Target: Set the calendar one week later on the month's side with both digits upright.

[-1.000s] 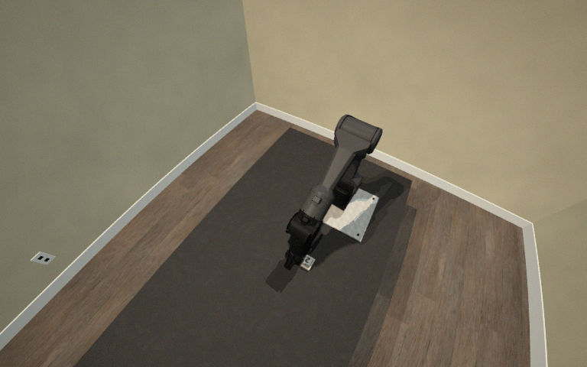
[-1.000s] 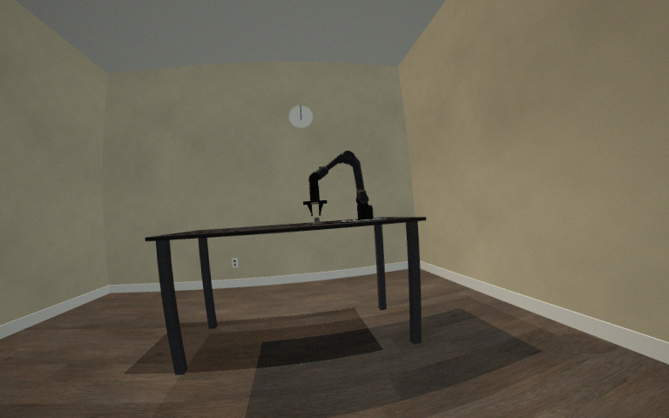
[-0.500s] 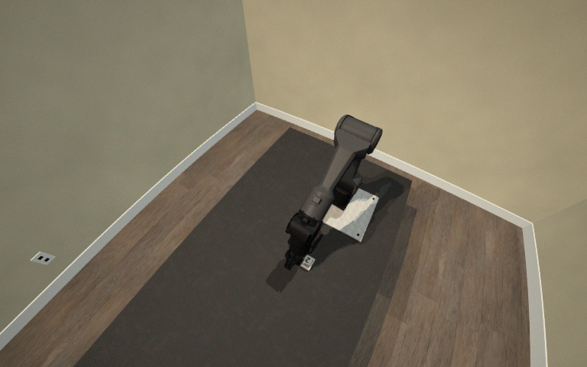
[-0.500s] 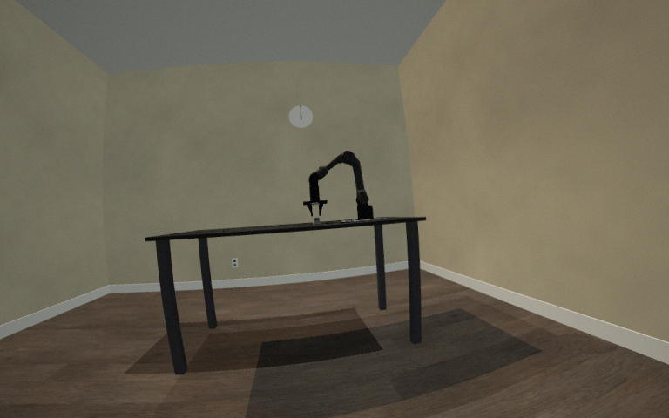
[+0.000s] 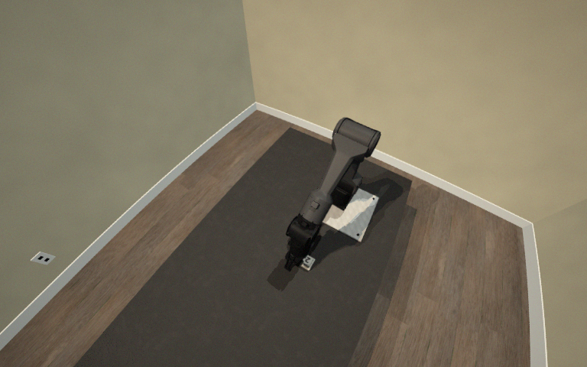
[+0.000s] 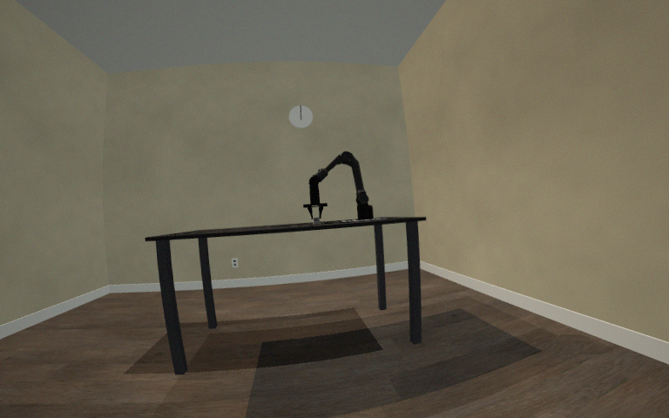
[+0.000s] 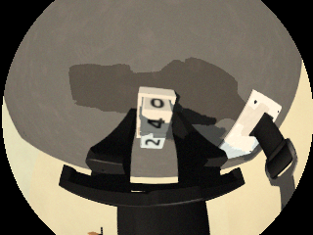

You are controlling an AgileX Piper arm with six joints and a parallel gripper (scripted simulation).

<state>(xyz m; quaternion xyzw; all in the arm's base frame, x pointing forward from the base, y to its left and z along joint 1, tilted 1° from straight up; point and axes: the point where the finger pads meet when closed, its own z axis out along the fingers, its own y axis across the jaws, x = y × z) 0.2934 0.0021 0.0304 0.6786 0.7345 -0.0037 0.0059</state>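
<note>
The small calendar tray (image 7: pixel 156 90) (image 5: pixel 306 269) (image 6: pixel 316 222) stands on the table, cream-coloured. In the wrist view a cube (image 7: pixel 166 106) shows a 0 on its lighter face, with a 4 on the shaded face below. A bright face with a 2 (image 7: pixel 159 142) shows nearest the gripper; in the top view a small dark mark is also visible. How the faces divide between the two cubes is unclear. The month's name is not visible. My gripper (image 7: pixel 155 117) (image 6: pixel 316 216) is open, pointing down, with a fingertip on either side of the cubes. Contact with them is not discernible.
A white board (image 5: pixel 361 222) (image 7: pixel 250 119) with small dark dots lies by the arm's base. The dark table (image 5: pixel 207 277) (image 6: pixel 236 230) carries everything. The arm's shadow falls around the tray.
</note>
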